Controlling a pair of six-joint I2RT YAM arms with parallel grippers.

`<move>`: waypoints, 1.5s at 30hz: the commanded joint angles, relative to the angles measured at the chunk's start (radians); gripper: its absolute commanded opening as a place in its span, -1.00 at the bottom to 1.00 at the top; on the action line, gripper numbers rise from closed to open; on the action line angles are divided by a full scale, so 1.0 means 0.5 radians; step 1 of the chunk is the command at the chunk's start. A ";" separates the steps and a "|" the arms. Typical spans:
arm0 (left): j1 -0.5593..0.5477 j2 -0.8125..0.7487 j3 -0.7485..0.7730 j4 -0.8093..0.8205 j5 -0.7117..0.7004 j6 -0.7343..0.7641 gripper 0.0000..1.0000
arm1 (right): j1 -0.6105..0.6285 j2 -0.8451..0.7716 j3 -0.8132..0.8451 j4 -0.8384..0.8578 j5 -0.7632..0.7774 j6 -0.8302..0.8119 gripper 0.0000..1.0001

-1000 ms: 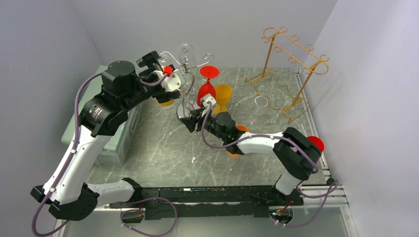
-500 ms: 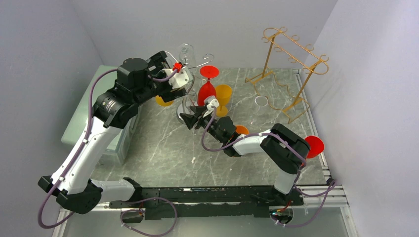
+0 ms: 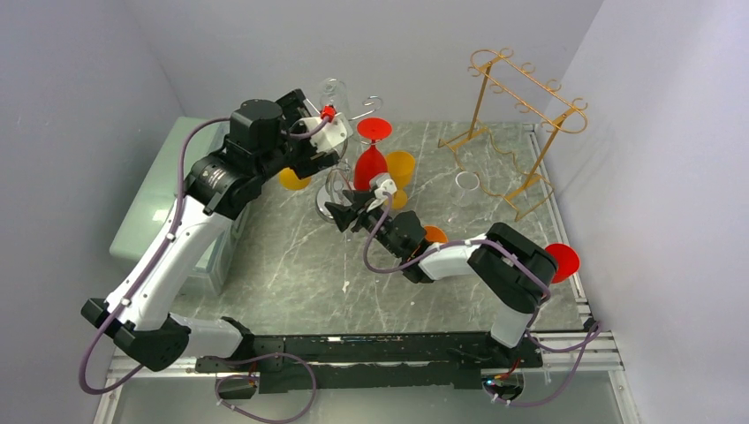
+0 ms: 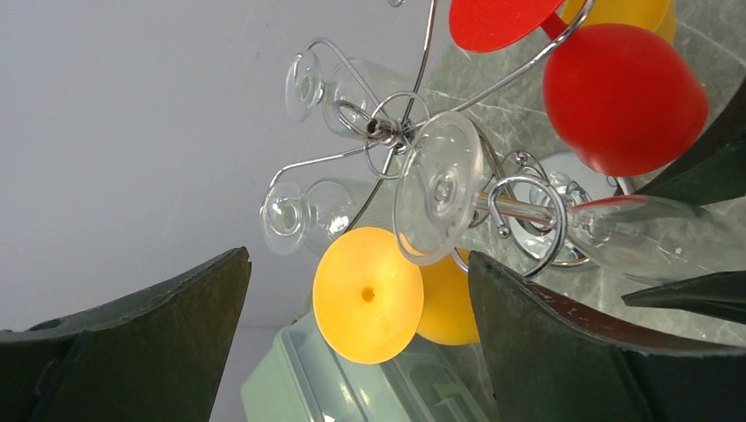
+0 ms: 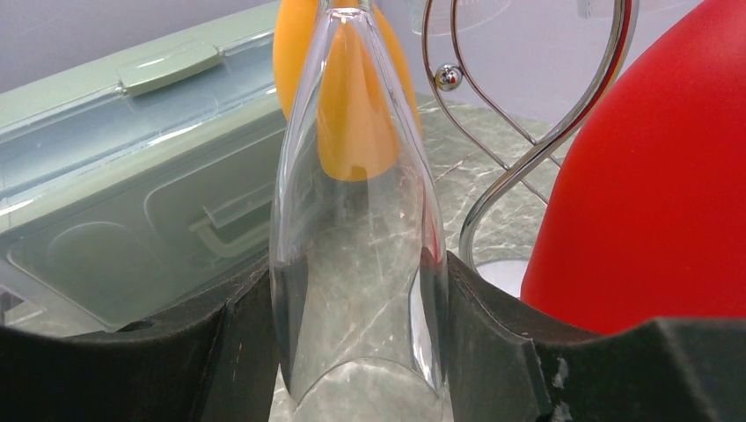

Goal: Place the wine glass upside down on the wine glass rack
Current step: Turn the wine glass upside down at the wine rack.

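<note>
Right end effector [image 5: 359, 338] clamped on wine glass [image 5: 352, 220], foot seemingly in rack [image 4: 384, 130], left end effector [image 4: 356, 347] apart

White-and-black arms [image 3: 177, 256], purple cables [image 3: 184, 168], dark jaws (one red knob [image 3: 329, 112])

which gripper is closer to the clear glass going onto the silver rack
Right: the right gripper is shut on the clear glass at its bowl; the left gripper is open beyond its foot, not touching.
</note>
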 commanded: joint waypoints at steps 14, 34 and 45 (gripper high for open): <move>0.245 0.118 0.182 0.044 0.086 -0.302 0.99 | -0.014 0.013 -0.083 0.023 -0.107 -0.043 0.01; 0.328 0.169 0.109 0.015 0.429 -0.396 0.99 | -0.023 0.114 -0.032 0.070 -0.094 -0.025 0.37; 0.328 0.158 0.064 -0.032 0.523 -0.387 0.97 | -0.065 0.079 0.104 -0.139 -0.124 -0.129 0.55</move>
